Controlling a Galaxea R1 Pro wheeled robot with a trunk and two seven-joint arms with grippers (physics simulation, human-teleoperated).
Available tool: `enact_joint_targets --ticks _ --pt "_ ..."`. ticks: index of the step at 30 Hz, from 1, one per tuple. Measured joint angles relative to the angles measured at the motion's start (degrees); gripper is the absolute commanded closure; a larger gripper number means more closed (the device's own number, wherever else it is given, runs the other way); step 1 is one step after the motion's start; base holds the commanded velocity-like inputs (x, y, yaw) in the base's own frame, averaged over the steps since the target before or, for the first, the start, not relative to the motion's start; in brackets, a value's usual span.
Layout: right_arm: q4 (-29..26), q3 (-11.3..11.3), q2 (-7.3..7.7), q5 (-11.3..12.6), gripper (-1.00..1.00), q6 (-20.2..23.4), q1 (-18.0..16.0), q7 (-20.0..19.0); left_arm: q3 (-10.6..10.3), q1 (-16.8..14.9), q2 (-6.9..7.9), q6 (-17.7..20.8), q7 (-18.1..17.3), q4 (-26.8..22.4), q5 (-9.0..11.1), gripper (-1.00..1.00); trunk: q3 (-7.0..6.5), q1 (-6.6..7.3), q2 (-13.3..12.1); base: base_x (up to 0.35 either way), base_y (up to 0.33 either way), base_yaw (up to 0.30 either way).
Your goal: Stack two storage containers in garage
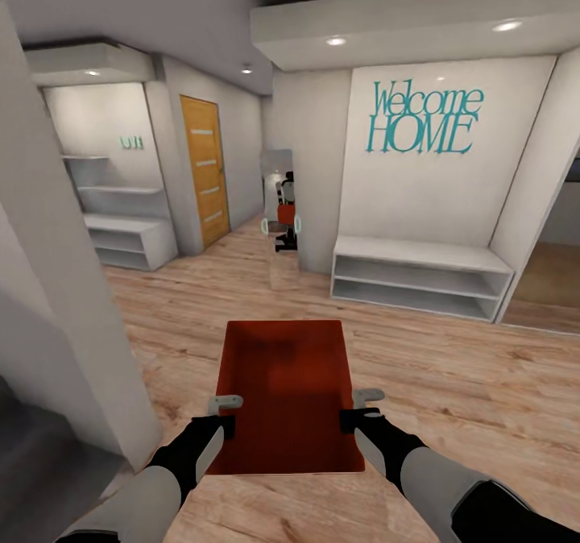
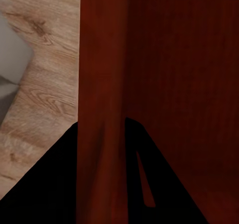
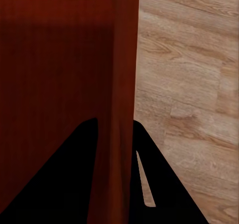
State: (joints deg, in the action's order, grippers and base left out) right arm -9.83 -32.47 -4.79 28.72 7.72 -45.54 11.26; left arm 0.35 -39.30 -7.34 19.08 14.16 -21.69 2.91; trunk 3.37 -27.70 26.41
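One red-orange open-top storage container hangs level in front of me above light wood planks, held by both arms. My left gripper is shut on its left wall, and my right gripper is shut on its right wall. In the left wrist view the dark fingers straddle the red wall. The right wrist view has the same grip, with fingers on either side of the wall. The bin looks empty. The other container and the garage are out of view.
A white wall corner stands close on my left. Ahead are a honey-wood door, white shelves, a tall mirror reflecting me, and a low white bench shelf under teal lettering. Open plank floor lies ahead.
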Motion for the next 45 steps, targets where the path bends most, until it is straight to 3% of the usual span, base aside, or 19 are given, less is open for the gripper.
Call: enact_joint_targets --ticks 45 --pt "-0.05 -0.03 0.04 0.05 1.0 0.07 0.01 -0.01 0.11 0.0 -0.02 0.04 -0.08 -0.01 -0.16 1.0 0.0 0.0 0.0 0.321 0.0 0.0"
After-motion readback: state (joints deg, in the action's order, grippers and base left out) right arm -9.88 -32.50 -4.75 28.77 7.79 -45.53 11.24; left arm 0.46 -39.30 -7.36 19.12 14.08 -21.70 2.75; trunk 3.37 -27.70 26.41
